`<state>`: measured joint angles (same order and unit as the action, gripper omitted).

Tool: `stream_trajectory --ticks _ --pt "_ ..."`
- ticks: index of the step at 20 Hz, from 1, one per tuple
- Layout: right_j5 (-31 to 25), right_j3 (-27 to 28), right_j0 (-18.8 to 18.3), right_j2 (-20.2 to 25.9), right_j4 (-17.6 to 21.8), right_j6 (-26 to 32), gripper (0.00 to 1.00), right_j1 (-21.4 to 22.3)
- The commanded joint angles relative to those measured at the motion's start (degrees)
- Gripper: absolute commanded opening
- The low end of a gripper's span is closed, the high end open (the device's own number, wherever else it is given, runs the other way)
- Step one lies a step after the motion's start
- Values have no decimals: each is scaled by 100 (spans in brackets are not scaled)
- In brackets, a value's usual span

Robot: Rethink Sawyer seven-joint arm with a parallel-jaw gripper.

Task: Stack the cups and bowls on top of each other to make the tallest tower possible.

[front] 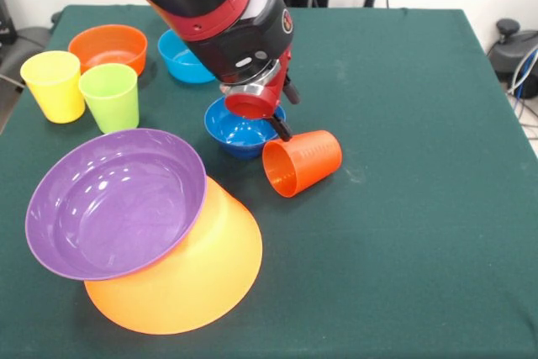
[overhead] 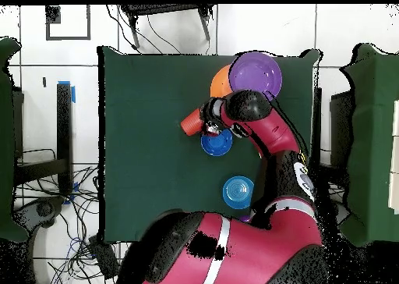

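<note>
Gripper: black fingers hang below the red wrist, over the dark blue bowl; one finger reaches down to the rim of the orange-red cup; whether the fingers are spread or closed cannot be told.
Orange-red cup: lying on its side on the green table, mouth toward the near left, just right of the dark blue bowl; in the overhead view it shows at.
Dark blue bowl: upright, partly under the wrist.
Light blue bowl: farther back, left of the arm.
Small orange bowl: far left.
Yellow cup: upright, left edge.
Lime green cup: upright, just beside the yellow one.
Purple bowl: tilted, resting on the overturned yellow-orange bowl, near left.
</note>
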<state>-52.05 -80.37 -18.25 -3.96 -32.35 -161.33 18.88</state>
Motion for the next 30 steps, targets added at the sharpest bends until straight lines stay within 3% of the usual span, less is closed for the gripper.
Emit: stream_trajectory --ticks 1,13,22,30 --pt "357 274 -192 353 349 257 100 -258" --pt "826 50 -366 576 332 492 100 -390" --pt "1382 -211 -459 1041 172 587 100 -552" --pt "1115 59 -486 1191 237 521 100 -698"
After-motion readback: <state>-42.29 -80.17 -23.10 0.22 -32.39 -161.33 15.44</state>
